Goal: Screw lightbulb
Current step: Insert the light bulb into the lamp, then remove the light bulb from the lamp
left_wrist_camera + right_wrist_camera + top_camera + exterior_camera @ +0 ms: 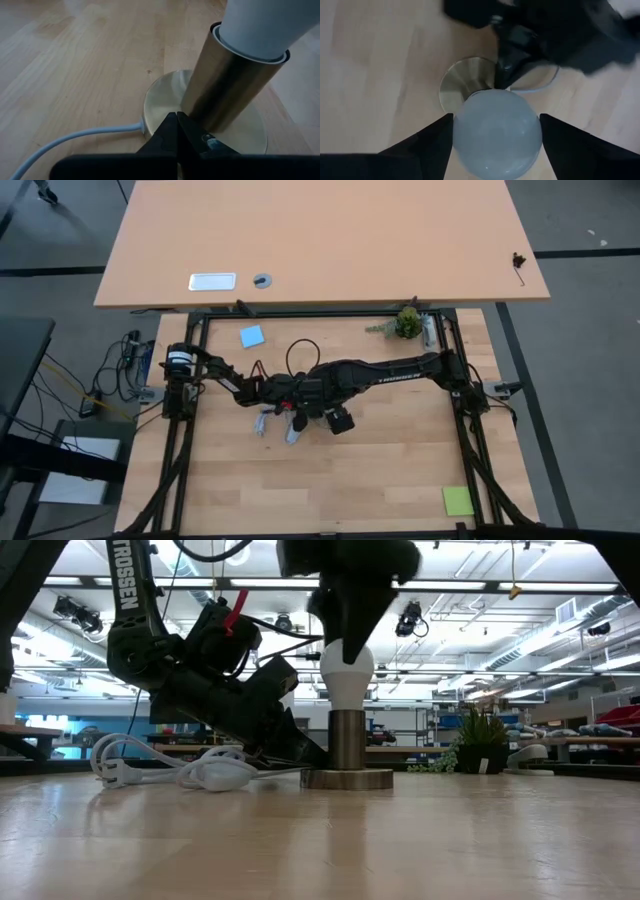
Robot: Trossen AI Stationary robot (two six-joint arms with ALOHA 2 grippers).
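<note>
A: You're seeing the right gripper hanging straight down over the white frosted pear-shaped lightbulb, fingers spread either side, w/ a sliver of gap.

B: Bulb's sitting upright in the brushed-metal cylinder socket on its round disc base.

A: Left gripper is reaching in low, tips pressed together on the base. Low view's showing the white cord; overhead isn't showing the bulb.

I see a pale wooden table, glossy with fine grain. The socket tube and its round base look like brushed metal with a soft sheen. The lightbulb is frosted white, smooth. The cord looks like smooth white plastic.
</note>
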